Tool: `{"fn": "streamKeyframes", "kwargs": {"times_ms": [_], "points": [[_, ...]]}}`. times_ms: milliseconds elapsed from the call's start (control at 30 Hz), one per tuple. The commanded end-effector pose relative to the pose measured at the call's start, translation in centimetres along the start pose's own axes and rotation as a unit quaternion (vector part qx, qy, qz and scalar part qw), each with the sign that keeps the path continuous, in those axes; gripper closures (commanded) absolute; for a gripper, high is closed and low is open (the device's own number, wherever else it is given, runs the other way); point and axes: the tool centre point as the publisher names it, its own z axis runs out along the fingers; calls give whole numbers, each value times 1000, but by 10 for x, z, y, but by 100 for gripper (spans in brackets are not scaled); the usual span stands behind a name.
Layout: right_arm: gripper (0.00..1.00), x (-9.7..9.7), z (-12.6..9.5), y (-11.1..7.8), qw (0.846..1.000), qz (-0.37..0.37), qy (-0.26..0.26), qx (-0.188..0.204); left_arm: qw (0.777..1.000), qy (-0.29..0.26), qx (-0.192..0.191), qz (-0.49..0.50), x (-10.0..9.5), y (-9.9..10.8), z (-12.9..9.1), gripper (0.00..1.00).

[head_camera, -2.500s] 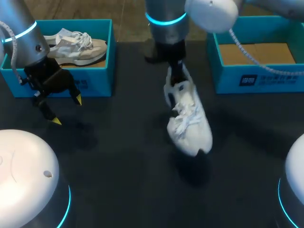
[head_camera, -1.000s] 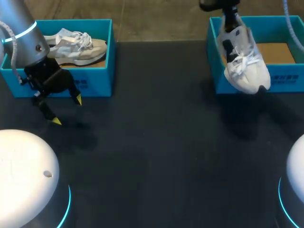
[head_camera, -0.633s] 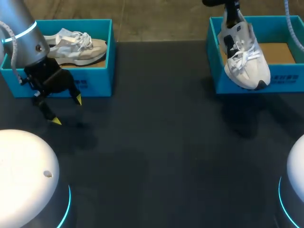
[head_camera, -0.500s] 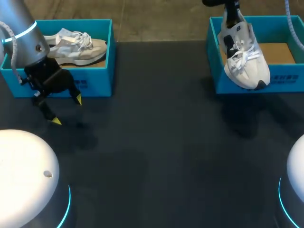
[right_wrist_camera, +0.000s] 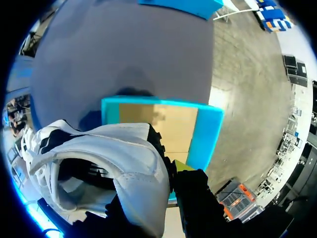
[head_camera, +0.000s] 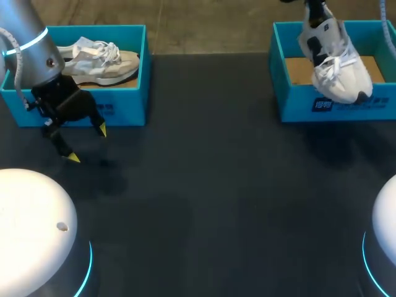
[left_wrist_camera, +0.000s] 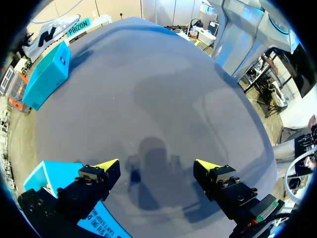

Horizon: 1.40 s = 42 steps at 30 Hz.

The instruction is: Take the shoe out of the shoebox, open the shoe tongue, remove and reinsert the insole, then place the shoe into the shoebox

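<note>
My right claw point(right_wrist_camera: 172, 174) is clenched on the heel collar of the white lace-up sneaker point(right_wrist_camera: 124, 163), one finger inside the shoe's opening and the other outside the heel. From the head view the right claw point(head_camera: 315, 7) barely shows at the far edge, with the white lace-up sneaker point(head_camera: 337, 65) hanging from it toe-down, laces facing the camera. Below it sits the open teal cardboard shoebox point(head_camera: 297, 106) with a brown floor. The toe overlaps the box's front wall, but I cannot tell whether they touch. Past my wrist the open teal cardboard shoebox point(right_wrist_camera: 205, 134) lies directly under the shoe.

My left claw point(head_camera: 87, 144) is released – yellow tips spread wide point(left_wrist_camera: 157, 166) – and hovers over the dark counter point(head_camera: 204, 185), holding nothing. Just behind it stands a second teal shoebox point(head_camera: 124, 110) – a grey-and-white sneaker point(head_camera: 99, 59) lies on its side inside.
</note>
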Motion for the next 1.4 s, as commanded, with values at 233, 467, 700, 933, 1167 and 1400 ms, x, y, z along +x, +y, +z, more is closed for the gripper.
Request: {"fn": "streamKeyframes", "kwargs": {"times_ms": [233, 467, 700, 933, 1167, 1400], "points": [[100, -30, 28, -38, 1000, -10, -2, -25, 1000, -1, 0, 1, 1, 0, 0, 0], [100, -38, 46, -52, 1000, -7, 9, -12, 1000, -1, 0, 1, 1, 0, 0, 0], [100, -32, 53, -68, 988, 140, 60, -3, 1000, -1, 0, 1, 1, 0, 0, 0], [100, -26, 54, -81, 972, 222, 73, 8, 1000, -1, 0, 1, 1, 0, 0, 0], [100, -14, 65, -95, 936, 337, 97, 7, 1000, -1, 0, 1, 1, 0, 0, 0], [100, 5, 64, -102, 898, 425, 110, 25, 1000, -1, 0, 1, 1, 0, 0, 0]]}}
